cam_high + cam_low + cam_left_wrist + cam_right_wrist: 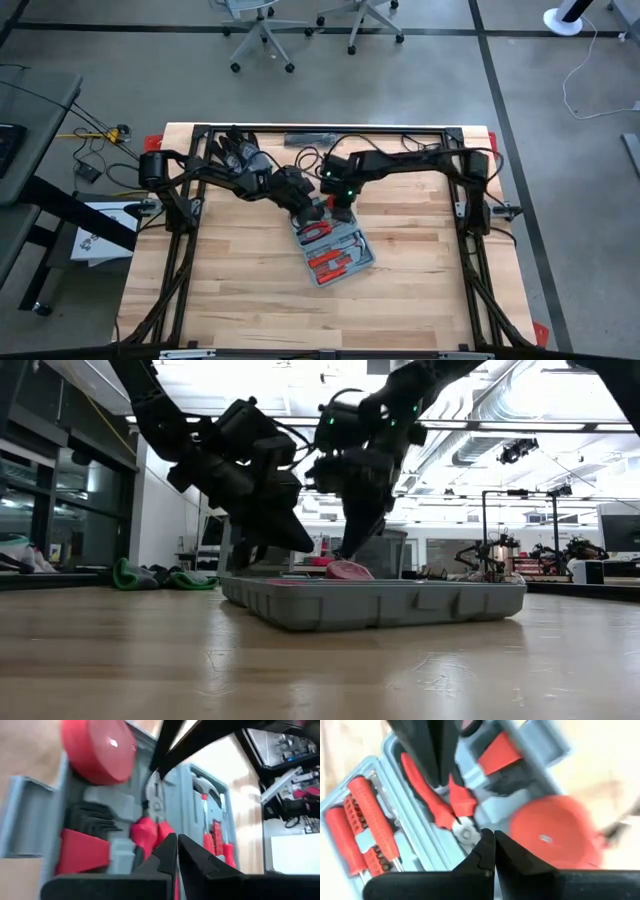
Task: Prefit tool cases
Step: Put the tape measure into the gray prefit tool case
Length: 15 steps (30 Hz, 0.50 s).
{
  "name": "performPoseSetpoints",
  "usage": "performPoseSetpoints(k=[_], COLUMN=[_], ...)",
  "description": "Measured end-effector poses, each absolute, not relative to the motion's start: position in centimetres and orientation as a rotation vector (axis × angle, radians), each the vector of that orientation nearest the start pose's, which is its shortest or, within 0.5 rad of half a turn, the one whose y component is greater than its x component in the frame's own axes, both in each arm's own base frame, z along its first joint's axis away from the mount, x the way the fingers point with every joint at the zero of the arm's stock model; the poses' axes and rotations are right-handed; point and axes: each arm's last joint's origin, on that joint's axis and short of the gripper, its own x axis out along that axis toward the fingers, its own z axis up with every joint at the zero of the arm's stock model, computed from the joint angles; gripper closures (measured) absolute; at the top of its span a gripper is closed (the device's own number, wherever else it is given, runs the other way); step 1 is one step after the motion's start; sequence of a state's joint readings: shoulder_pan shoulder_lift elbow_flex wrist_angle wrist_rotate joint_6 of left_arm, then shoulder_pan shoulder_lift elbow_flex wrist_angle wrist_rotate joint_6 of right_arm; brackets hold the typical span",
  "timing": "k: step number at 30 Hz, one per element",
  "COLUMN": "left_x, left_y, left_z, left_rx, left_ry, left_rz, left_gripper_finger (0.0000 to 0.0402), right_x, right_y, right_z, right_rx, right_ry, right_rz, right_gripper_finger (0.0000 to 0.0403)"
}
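The blue-grey tool case (336,250) lies open and flat on the wooden table, a little behind its middle, with red-handled tools in its recesses. A red round tape measure (97,750) and red-handled pliers (442,807) lie in the half nearer the arms; a hammer and screwdrivers (367,827) fill the other half. Both grippers are shut and reach down over that nearer half: my left gripper (308,212) over the pliers' handles, my right gripper (343,213) over the pliers' metal head. My left gripper holds its shut fingertips (441,779) above the pliers' red handles (454,795), near where they meet, slanting down from the far left. The pliers lie in the case. My right gripper moves its shut fingertips (159,767) over the pliers' metal head (156,795), steeply from above.
A dark frame (330,130) runs around the table's far edge and sides. A flat dark object (320,138) lies at the far edge. Bare wood (300,310) stretches from the case to the near edge. Office chairs (265,30) stand on the floor beyond.
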State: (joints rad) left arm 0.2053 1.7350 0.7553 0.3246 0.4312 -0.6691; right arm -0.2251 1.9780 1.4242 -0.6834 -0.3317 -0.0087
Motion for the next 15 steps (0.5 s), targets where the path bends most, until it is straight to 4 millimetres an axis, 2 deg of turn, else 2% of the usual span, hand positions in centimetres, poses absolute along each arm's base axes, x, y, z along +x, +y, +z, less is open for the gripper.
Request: performPoseSetpoints(k=[5,15], left_x=[32.1,32.4], left_y=[6.2,9.3], left_z=[13.9,14.1], left_rx=[-0.827,-0.744], left_ry=[0.621,0.559], left_rz=[0.066,0.244], left_gripper_finger=[0.0392,0.0392], right_x=[38.4,37.8], right_y=[-9.0,-12.0], right_z=[18.8,18.4], right_rx=[0.295,0.320], right_ry=[1.160,1.157], right_rz=[0.040,-0.098], right_gripper_finger=[0.0403,0.0403])
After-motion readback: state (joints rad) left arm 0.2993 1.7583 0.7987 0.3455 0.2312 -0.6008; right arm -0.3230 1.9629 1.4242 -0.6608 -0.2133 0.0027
